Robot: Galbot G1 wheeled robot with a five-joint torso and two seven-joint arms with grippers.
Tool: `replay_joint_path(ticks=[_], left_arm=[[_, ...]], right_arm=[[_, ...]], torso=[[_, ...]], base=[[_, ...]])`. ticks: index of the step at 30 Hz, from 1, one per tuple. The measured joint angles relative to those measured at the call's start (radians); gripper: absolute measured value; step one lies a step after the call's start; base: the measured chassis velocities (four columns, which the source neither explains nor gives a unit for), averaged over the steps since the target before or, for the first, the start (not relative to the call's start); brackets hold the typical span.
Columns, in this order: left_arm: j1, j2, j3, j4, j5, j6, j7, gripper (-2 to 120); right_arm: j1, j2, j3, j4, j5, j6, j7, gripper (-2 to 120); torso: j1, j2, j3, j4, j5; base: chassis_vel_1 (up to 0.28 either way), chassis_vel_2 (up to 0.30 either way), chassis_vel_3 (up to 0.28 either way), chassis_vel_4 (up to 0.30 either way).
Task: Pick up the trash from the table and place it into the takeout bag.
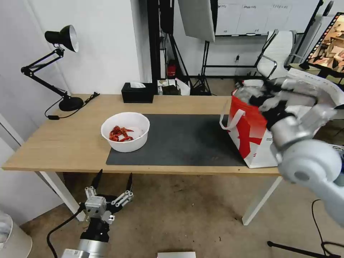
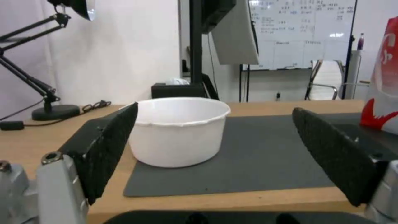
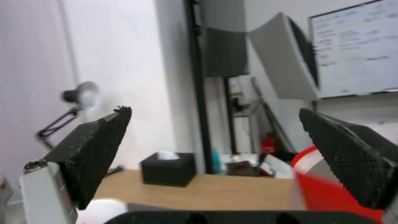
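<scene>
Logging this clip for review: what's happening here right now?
A two-armed robot is clearing a table. The right gripper, fingers open and empty, is up at the mouth of the takeout bag at the table's right end. The left gripper is held open in front of the table's front edge, facing the white bowl, which sits on the grey mat with red scraps inside.

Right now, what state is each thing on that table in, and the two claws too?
Bowl: upright on the mat's corner, red scraps inside.
Bag: upright, mouth open.
Tissue box: tissue sticking out.
Lamp: off.
Left gripper: open, empty, in front of the table edge.
Right gripper: open, empty, above the bag.
</scene>
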Motion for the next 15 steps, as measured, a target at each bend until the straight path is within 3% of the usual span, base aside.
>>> replay_joint_path(ticks=[6,15], left_arm=[[-0.015,0.008,0.000,0.005,-0.006,0.003,-0.001,100],[-0.048,0.033,0.007,0.029,-0.025,0.008,-0.002,100]], right_arm=[[-0.299,0.101,0.099,-0.002,-0.190,0.120,-0.131,100],[-0.584,0.209,0.182,-0.032,-0.402,0.152,-0.177,100]], torso=[[0.000,0.000,0.000,-0.0001,0.0001],[0.000,0.000,0.000,0.0000,-0.0001]], base=[[0.000,0.000,0.000,0.000],[0.000,0.000,0.000,0.000]])
